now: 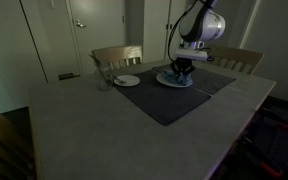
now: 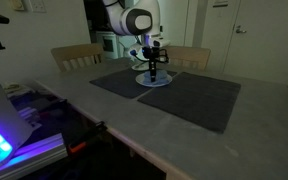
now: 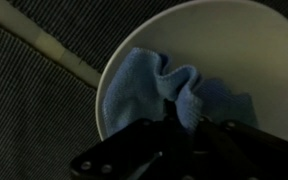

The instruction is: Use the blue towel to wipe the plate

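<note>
A white plate lies on a dark placemat; it shows in both exterior views. A crumpled blue towel lies on the plate. My gripper stands straight down over the plate and is shut on a raised fold of the blue towel, pressing it on the plate. In both exterior views the gripper reaches down to the plate's middle, and the towel shows on both sides of the gripper.
A second small plate and a clear glass stand at the placemat's far corner. Dark placemats cover the table's middle. Wooden chairs stand behind the table. Lit equipment sits beside the table edge.
</note>
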You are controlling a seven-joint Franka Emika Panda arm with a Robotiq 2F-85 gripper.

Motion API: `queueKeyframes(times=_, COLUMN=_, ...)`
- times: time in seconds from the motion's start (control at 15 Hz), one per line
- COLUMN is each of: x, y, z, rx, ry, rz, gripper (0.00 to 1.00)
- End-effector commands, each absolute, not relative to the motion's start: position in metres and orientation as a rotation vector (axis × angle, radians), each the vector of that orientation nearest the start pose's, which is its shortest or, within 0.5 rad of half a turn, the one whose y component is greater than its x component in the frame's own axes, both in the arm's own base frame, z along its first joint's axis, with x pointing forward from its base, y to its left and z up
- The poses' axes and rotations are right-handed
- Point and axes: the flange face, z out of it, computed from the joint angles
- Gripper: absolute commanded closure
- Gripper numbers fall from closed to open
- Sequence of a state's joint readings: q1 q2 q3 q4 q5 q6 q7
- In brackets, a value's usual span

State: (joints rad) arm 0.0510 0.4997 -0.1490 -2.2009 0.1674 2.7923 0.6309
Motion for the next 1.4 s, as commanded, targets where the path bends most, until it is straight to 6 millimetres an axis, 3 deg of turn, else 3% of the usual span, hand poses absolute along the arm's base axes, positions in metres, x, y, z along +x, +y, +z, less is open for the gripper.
queueKeyframes(times=0.0, x=0.561, y=-0.052, z=0.144, rx=-2.81, ry=1.249, rz=-0.087, gripper=0.98)
queueKeyframes(times=0.4, x=0.561, y=-0.031, z=0.142, rx=-2.806, ry=1.157, rz=-0.025, gripper=0.98)
queueKeyframes(times=0.6, x=0.564, y=-0.025, z=0.142, rx=-2.758, ry=1.193, rz=-0.046, gripper=0.98)
queueKeyframes(times=1.33, x=0.595, y=-0.042, z=0.128, rx=-2.696, ry=1.308, rz=-0.117, gripper=0.98)
